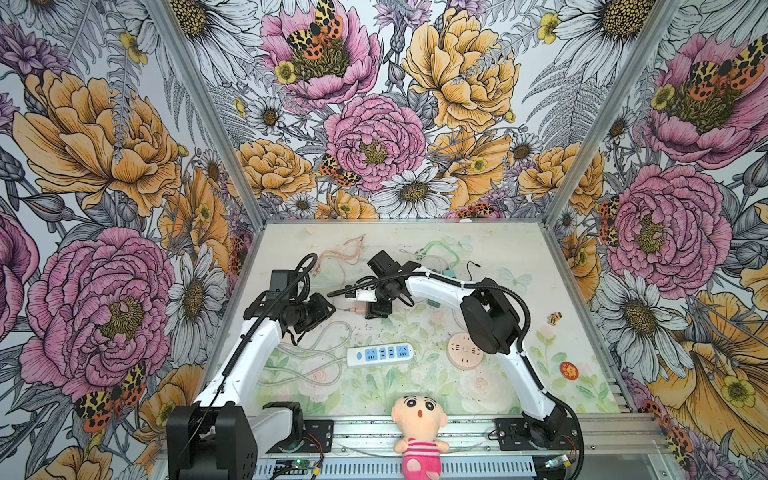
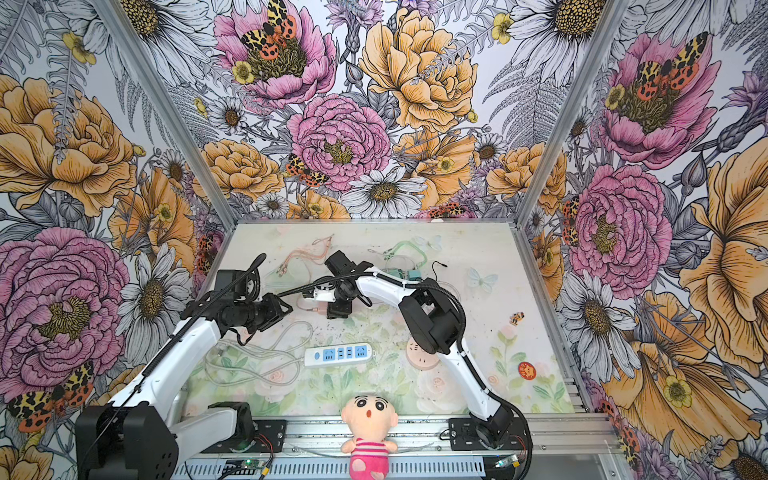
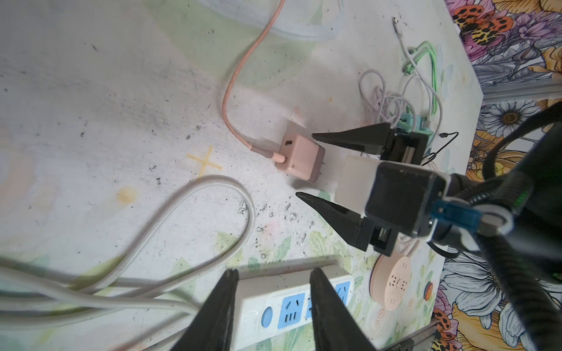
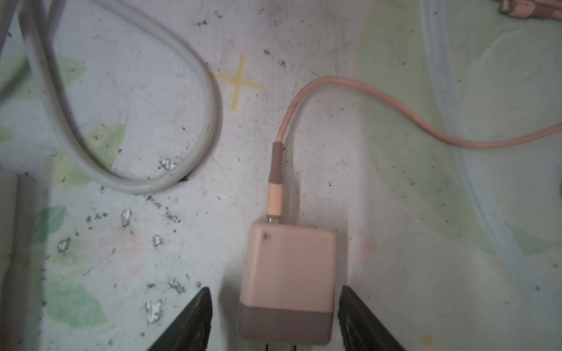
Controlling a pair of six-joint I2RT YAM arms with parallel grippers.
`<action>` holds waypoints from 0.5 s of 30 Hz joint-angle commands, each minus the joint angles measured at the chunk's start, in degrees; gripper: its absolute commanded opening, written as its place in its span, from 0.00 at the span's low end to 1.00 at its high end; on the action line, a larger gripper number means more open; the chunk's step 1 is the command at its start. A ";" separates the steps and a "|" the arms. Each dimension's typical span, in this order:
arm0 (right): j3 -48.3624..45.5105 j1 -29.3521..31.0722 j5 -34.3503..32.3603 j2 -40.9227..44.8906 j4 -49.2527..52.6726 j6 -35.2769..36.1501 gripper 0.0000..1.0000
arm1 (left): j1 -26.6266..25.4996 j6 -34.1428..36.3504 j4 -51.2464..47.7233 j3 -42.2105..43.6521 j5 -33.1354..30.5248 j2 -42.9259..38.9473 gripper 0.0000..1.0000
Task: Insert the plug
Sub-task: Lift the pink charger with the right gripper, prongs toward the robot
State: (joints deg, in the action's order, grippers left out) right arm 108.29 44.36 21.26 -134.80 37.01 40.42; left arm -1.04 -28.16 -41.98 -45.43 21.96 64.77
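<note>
Plug first: the pink charger plug (image 4: 287,282) lies flat on the table (image 1: 519,245), well apart from the white power strip (image 1: 380,353), with its pink cable (image 4: 380,100) trailing away and its prongs pointing back toward the right pincer (image 4: 273,288). That pincer stands open astride the plug's two sides without touching, likely so you can close on the flat faces. Your left pincer (image 3: 274,270) hovers open and empty near the power strip, probably placed to steady it.
</note>
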 commanded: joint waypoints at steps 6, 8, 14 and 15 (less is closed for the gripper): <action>-0.37 0.77 -3.12 -1.35 0.25 -0.38 0.62 | 1.12 -0.40 0.49 1.97 0.74 -2.54 0.42; -0.90 0.78 -4.43 -1.34 0.25 -0.04 0.59 | 1.38 -0.49 0.49 2.28 0.89 -3.09 0.42; -2.79 0.74 -2.54 0.17 0.08 -0.41 0.45 | 1.67 -1.77 0.49 2.47 1.34 -4.47 0.43; -2.97 0.77 -1.98 0.62 0.00 -0.91 0.41 | 1.66 -2.03 0.52 2.65 1.46 -4.80 0.43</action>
State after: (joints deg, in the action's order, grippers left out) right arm 107.07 44.73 18.52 -134.72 36.49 39.97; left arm 0.05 -28.82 -42.13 -43.68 22.04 61.28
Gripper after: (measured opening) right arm 0.436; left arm 0.426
